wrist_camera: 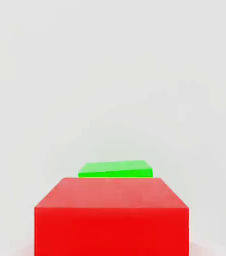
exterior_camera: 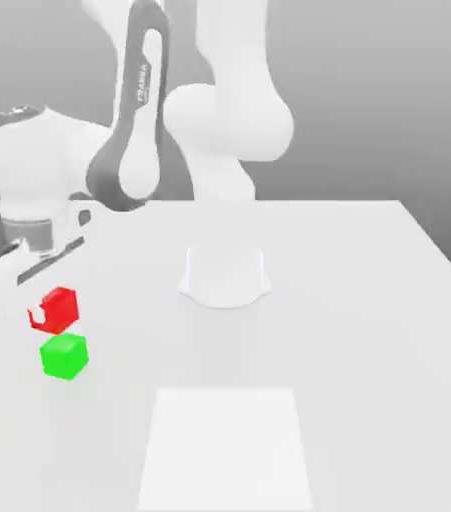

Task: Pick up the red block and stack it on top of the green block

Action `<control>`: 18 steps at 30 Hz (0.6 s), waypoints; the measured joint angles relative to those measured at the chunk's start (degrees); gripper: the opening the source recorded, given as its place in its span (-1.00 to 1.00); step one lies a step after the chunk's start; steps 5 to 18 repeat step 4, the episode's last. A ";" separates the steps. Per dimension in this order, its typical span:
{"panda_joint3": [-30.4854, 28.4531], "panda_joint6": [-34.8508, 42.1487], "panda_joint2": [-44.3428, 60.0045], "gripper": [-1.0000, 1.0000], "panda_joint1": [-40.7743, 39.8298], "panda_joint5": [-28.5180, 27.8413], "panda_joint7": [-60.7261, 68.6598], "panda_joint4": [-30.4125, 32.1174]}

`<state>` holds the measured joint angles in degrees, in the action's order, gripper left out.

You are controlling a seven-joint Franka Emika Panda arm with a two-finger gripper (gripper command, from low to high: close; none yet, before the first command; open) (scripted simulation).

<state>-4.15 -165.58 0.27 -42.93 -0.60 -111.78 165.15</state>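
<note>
Exterior view | jaws clenched on red block [exterior_camera: 57, 309], lifted just above green block [exterior_camera: 64, 357] | light, rigid, smooth-faced; flat opposite sides offer grip

we see red block [wrist_camera: 111, 217]: smooth, plain matt faces, plastic-like | green block [exterior_camera: 65, 356]: same smooth, flat finish | surface [exterior_camera: 369, 300]: pale, matt, featureless | we see arm [exterior_camera: 229, 110]: smooth white shells with a soft sheen, dark grey band

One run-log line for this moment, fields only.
stage: carrying | tool: shut on red block | red block: lifted, above green block, not set down | green block: on table
</note>
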 joint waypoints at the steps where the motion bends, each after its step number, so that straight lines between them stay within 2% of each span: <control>1: 0.15 -1.47 1.53 1.00 0.11 0.69 0.47 -0.02; 18: 0.15 -1.47 1.53 1.00 0.14 0.69 0.47 -0.02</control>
